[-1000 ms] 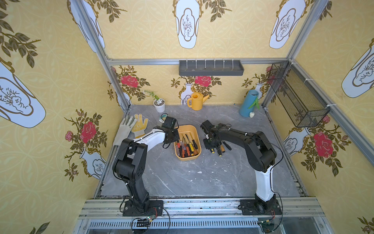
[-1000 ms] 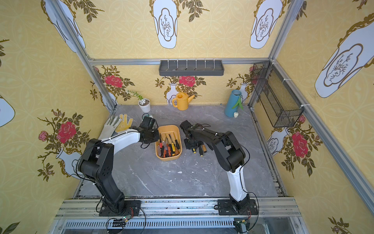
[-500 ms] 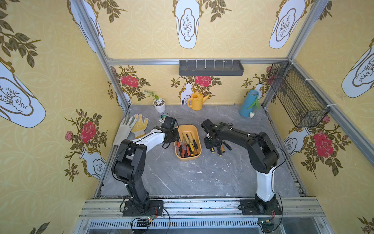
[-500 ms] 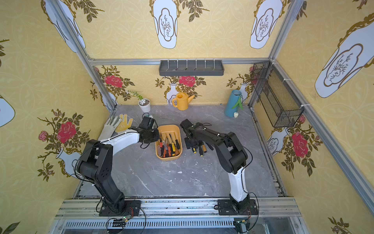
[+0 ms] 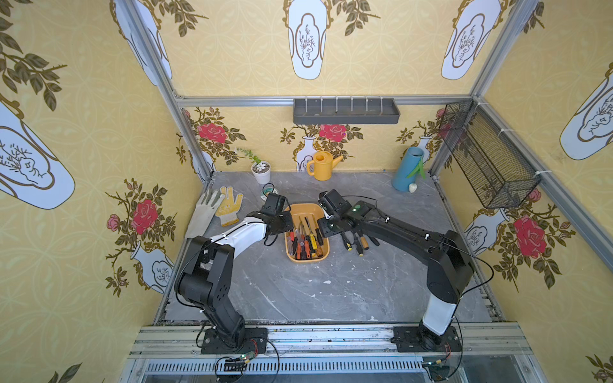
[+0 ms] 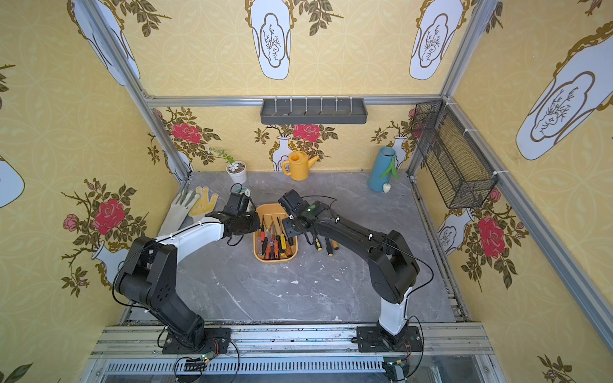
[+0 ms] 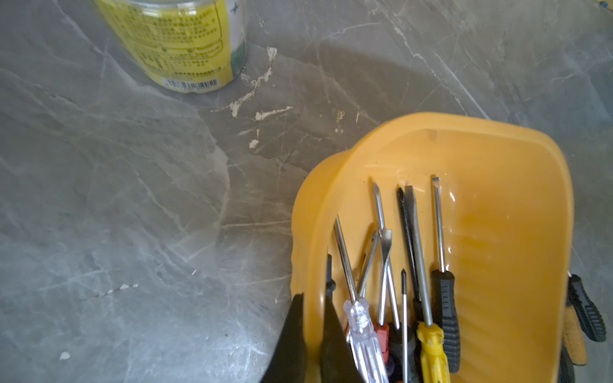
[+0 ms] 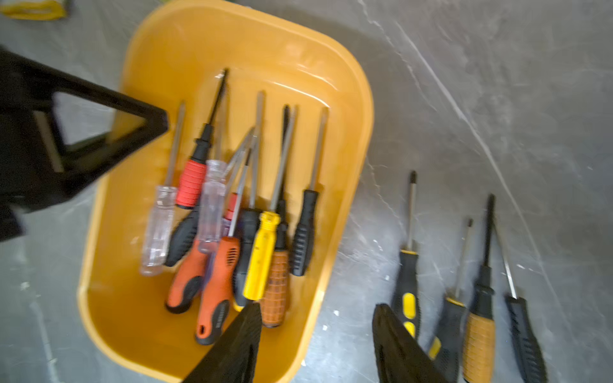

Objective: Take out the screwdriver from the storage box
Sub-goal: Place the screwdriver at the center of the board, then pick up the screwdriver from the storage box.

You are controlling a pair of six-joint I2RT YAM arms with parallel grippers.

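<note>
Grey marbled table (image 5: 298,291) inside yellow flowered walls carries the storage box (image 5: 303,209) at its middle, a shallow yellow-orange tub lying lengthwise from near to far. A heap of screwdrivers (image 8: 232,215) fills its near half, handles toward the near end and tips pointing far. The left pincer (image 7: 313,308) is clamped tight on the box's left wall, one finger inside the tub and one outside. The right pincer (image 8: 316,308) hangs with its jaws apart and nothing between them, one finger over the box's right side and the other over the table beside it. Four loose screwdrivers (image 5: 356,240) lie side by side on the table just right of the box. A yellow-labelled jar (image 7: 179,43) stands to the far left of the box, and gloves (image 5: 215,209) lie by the left wall
</note>
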